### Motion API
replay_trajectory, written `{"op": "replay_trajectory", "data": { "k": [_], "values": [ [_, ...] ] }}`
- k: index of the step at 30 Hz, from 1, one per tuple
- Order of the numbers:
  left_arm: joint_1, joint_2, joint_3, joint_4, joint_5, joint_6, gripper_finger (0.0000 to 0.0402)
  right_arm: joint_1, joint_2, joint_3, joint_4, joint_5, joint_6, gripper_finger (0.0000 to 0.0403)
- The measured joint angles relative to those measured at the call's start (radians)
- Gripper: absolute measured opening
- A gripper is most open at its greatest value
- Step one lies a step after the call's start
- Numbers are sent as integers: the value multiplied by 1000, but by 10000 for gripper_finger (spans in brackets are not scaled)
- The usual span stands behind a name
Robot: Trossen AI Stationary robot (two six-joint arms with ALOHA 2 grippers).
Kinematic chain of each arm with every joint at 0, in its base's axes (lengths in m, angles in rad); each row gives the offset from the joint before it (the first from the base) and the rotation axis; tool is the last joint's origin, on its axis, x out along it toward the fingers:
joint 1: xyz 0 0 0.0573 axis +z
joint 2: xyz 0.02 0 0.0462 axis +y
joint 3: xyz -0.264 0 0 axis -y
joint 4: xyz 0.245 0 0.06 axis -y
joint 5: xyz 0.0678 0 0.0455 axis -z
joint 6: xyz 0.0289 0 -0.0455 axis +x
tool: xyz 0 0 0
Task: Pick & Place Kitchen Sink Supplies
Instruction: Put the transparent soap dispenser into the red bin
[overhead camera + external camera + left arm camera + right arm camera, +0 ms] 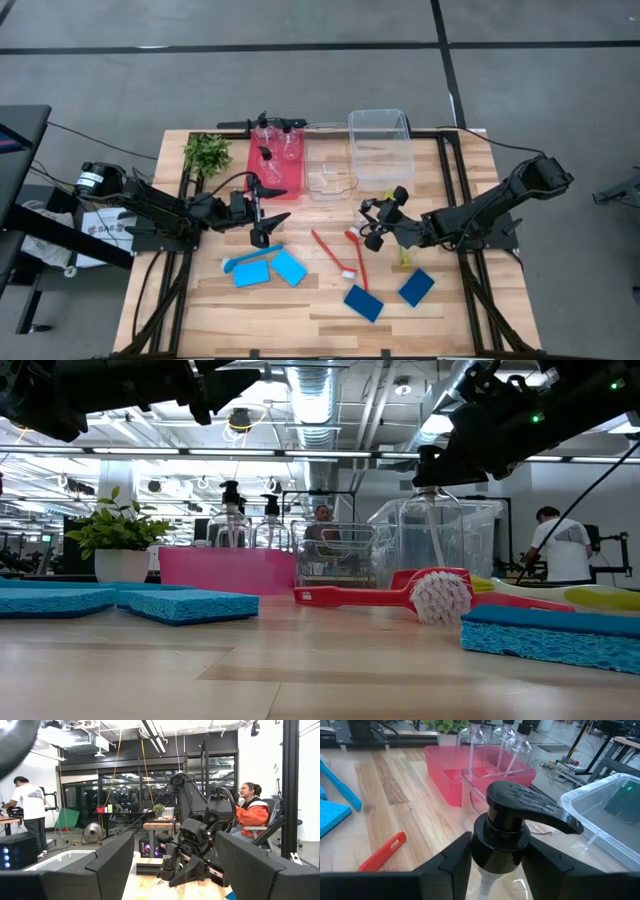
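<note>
My right gripper [378, 218] [500, 847] is shut on a clear pump bottle [430, 525] over the table's middle, near the clear bins. My left gripper [262, 225] [175, 870] hangs open above the table left of centre, touching nothing. Three more pump bottles [275, 145] stand in the pink bin [262, 178]. Flat on the wood lie light-blue sponges [252, 273] [289, 267], dark-blue sponges [363, 303] [416, 287], a blue brush [250, 258], two red brushes [333, 255] [357, 252] and a yellow-green brush [404, 258]. My right gripper pinches the bottle's black pump collar [501, 837], just under the spout, between its two fingers [451, 857]. They come slanting down from the table's right. The bottle hangs upright below them; a red brush head [440, 595] hides its base in the low view.
A large clear bin [380, 140] and a small clear bin [328, 178] sit at the far side right of the pink bin. A leafy plant [207, 153] stands at the far left. People show in the room beyond the table. Bare wood lies along the near edge.
</note>
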Motion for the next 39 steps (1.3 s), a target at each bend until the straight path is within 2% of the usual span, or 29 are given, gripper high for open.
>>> {"op": "replay_trajectory", "data": {
  "k": [6,14,23,28,33,39],
  "values": [
    [0,0,0,0,0,0,280,0,0,0,0,0,0,131],
    [0,0,0,0,0,0,281,1,0,13,6,0,-16,161],
    [0,0,0,0,0,0,280,1,0,18,6,-1,-16,138],
    [0,0,0,0,2,0,280,1,0,18,6,-1,-16,147],
    [0,0,0,0,58,0,280,1,0,18,8,-2,-16,160],
    [0,0,0,0,78,0,280,1,0,18,9,-3,-16,142]
  ]
}}
